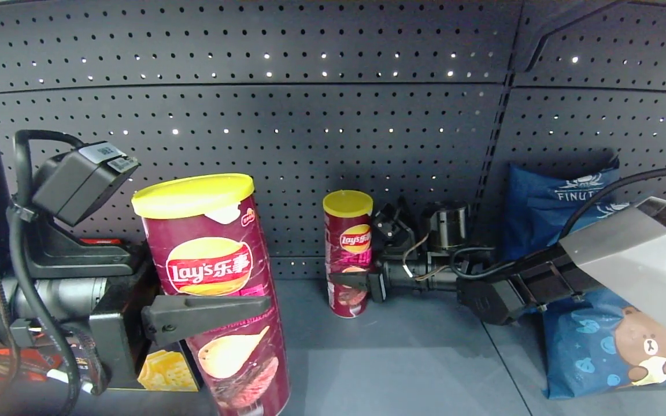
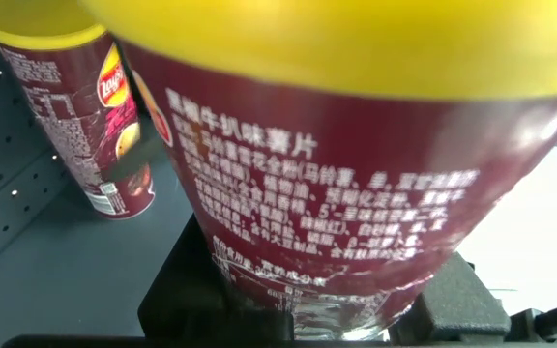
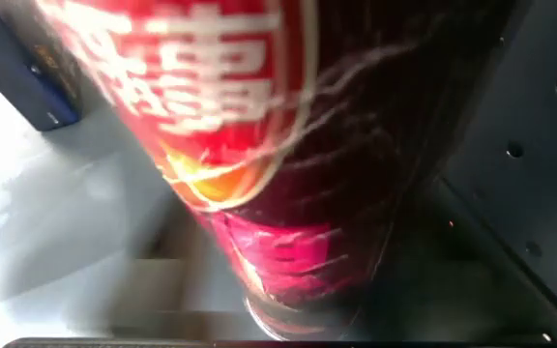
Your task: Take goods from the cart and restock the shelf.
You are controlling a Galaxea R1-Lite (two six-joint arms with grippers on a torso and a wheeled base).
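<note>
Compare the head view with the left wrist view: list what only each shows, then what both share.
Only the head view: the right gripper closing on the far can, and two blue bags at the right of the shelf. Only the left wrist view: the near can's back panel of small print. Both: the near can held in the left gripper, the far can upright on the shelf, both yellow-lidded, and the pegboard behind.
</note>
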